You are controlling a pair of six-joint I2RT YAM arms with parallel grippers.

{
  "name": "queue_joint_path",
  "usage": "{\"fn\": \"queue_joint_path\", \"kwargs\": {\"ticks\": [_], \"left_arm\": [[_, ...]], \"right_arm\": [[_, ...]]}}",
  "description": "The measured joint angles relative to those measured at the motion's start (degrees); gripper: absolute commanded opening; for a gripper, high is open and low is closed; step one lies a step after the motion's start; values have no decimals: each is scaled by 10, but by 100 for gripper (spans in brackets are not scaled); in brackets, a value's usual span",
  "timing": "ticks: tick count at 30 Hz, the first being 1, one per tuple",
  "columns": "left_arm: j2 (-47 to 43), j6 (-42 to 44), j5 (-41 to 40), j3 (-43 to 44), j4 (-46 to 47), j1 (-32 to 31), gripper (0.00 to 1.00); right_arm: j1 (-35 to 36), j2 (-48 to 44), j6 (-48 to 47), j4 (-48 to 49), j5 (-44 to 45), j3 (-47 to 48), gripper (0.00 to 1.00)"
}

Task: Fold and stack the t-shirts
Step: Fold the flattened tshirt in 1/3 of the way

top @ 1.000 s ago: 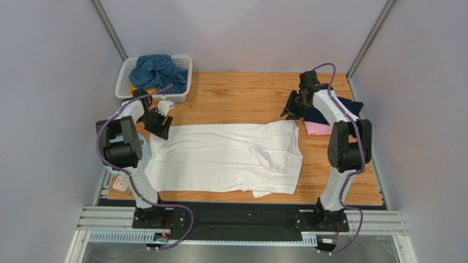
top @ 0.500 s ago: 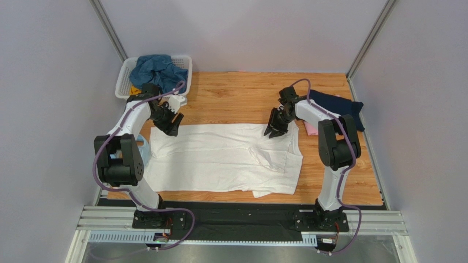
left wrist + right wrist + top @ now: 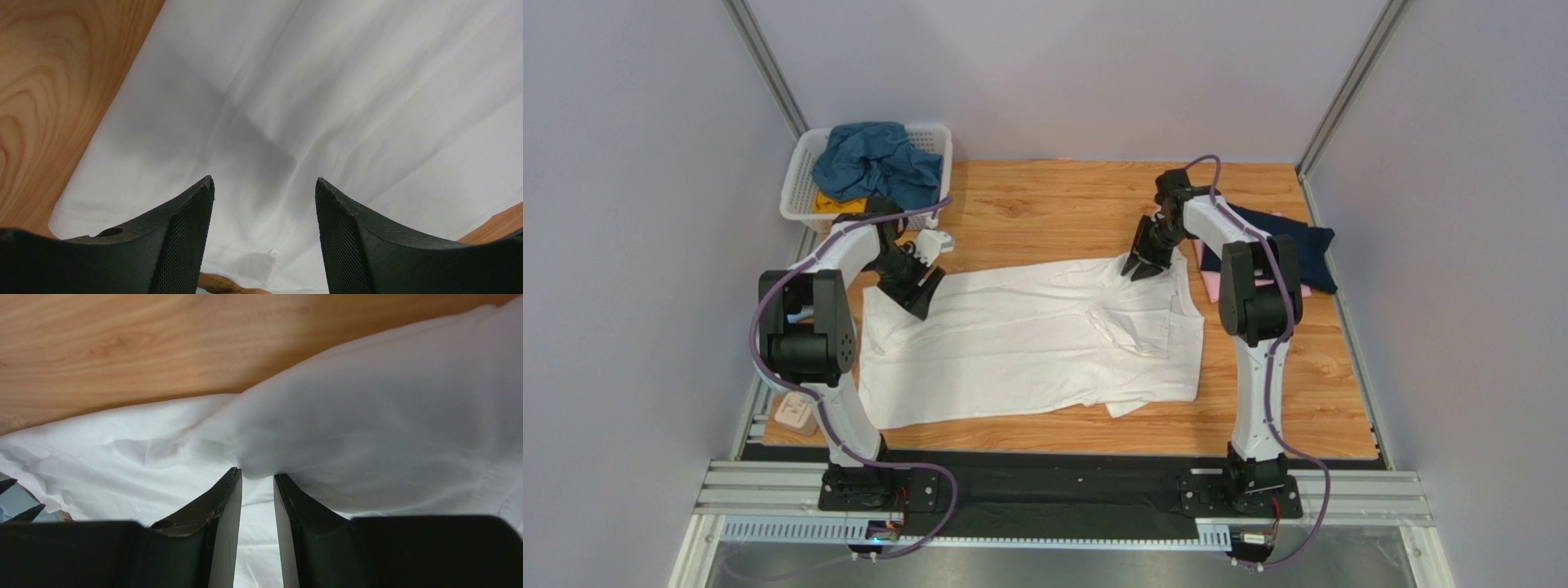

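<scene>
A large white t-shirt (image 3: 1026, 337) lies spread across the middle of the wooden table (image 3: 1051, 202). My left gripper (image 3: 918, 284) hovers over its far left corner. In the left wrist view this gripper (image 3: 264, 180) is open, with flat white cloth (image 3: 368, 92) below and nothing between the fingers. My right gripper (image 3: 1143, 263) is at the shirt's far right edge. The right wrist view shows it (image 3: 258, 471) part open at a raised fold of the white cloth (image 3: 380, 416). A navy shirt (image 3: 1290, 239) and a pink one (image 3: 1210, 284) lie at the right.
A white slatted basket (image 3: 803, 165) stands at the far left corner, holding a teal-blue shirt (image 3: 873, 157) and a bit of yellow cloth (image 3: 824, 202). A small pale object (image 3: 795, 414) lies by the near left table edge. Grey walls close in both sides.
Both grippers came in onto the white t-shirt's far edge. The right one came down on the cloth and drew it away from me; the shirt's right side shifted with it.
</scene>
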Motion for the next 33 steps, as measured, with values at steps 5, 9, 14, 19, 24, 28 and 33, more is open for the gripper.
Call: {"fn": "queue_joint_path", "kwargs": {"ticks": [5, 9, 14, 19, 24, 28, 33], "left_arm": [[0, 0, -7, 1, 0, 0, 68], [-6, 0, -8, -1, 1, 0, 69], [-44, 0, -8, -9, 1, 0, 69], [-87, -1, -7, -23, 5, 0, 69], [-117, -2, -6, -40, 4, 0, 69], [-122, -3, -6, -43, 5, 0, 69], [-123, -3, -7, -49, 5, 0, 70]], "right_arm": [[-4, 19, -16, -15, 36, 44, 33], [7, -6, -31, -32, 105, 28, 36], [63, -103, -61, -75, 231, -8, 37], [204, -210, -99, -83, 332, -36, 36], [350, -255, -144, -76, 386, -123, 34], [393, -232, -170, -83, 429, -170, 34], [412, -198, -191, -84, 480, -183, 33]]}}
